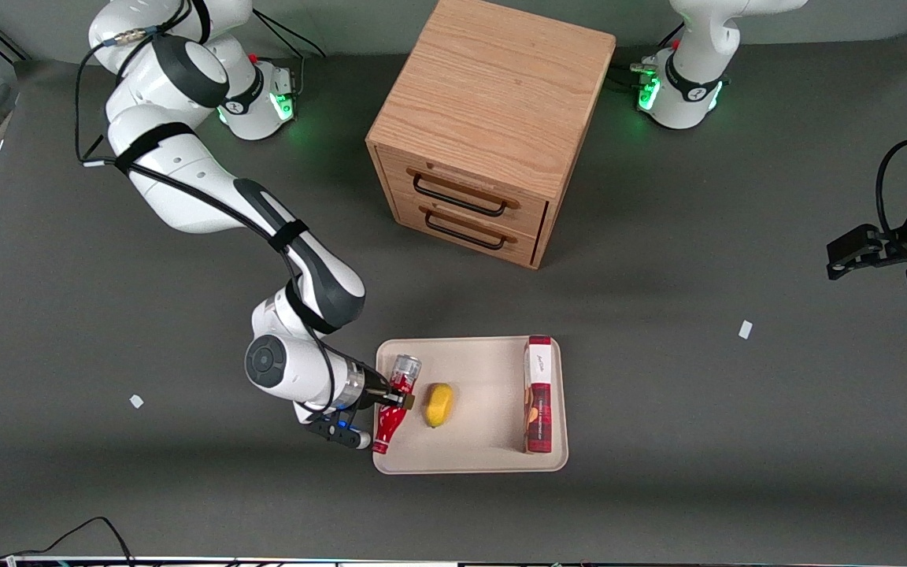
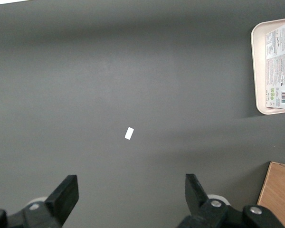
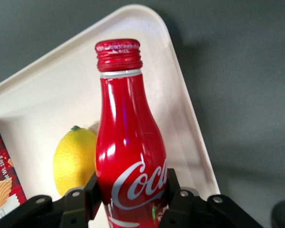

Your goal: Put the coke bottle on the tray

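Grey bench (image 1: 107, 331) carries the tray (image 1: 485, 461); over its rim toward the working arm, the tool (image 1: 390, 398) grips the coke bottle (image 1: 393, 413). Wrist view: fingers (image 3: 91, 197) clamp the coke bottle (image 3: 128, 156) beside a lemon (image 3: 73, 159), above the tray (image 3: 180, 95).

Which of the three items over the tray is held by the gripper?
The coke bottle, clamped in the gripper at the tray's working-arm edge; the lemon and cookie box lie free.
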Robot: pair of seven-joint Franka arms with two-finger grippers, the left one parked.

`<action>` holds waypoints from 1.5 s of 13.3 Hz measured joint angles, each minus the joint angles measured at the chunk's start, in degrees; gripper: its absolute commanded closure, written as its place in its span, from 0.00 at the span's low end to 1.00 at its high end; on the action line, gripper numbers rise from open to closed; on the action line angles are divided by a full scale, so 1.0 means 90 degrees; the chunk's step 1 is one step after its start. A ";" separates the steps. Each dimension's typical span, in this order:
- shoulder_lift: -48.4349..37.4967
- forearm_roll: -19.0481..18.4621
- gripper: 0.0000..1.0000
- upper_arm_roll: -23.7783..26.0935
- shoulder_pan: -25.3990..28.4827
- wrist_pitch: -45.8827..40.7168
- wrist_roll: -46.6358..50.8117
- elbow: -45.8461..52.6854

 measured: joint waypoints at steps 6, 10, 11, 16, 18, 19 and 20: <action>0.0017 -0.0124 0.00 -0.0050 0.0037 -0.0004 0.0120 0.0015; -0.0212 -0.0379 0.00 -0.0049 0.0030 -0.0391 0.0251 0.0081; -0.0444 -0.0417 0.00 -0.0048 0.0019 -0.0753 0.0251 0.0090; -0.2705 -0.0485 0.00 -0.0049 -0.0240 -0.3650 0.0258 0.0142; -0.3722 -0.0484 0.00 -0.0048 -0.0487 -0.4838 0.0076 0.0134; -0.4176 -0.0452 0.00 -0.0074 -0.0623 -0.5385 -0.0126 0.0128; -0.4595 -0.0329 0.00 -0.0211 -0.0714 -0.5862 -0.0333 0.0118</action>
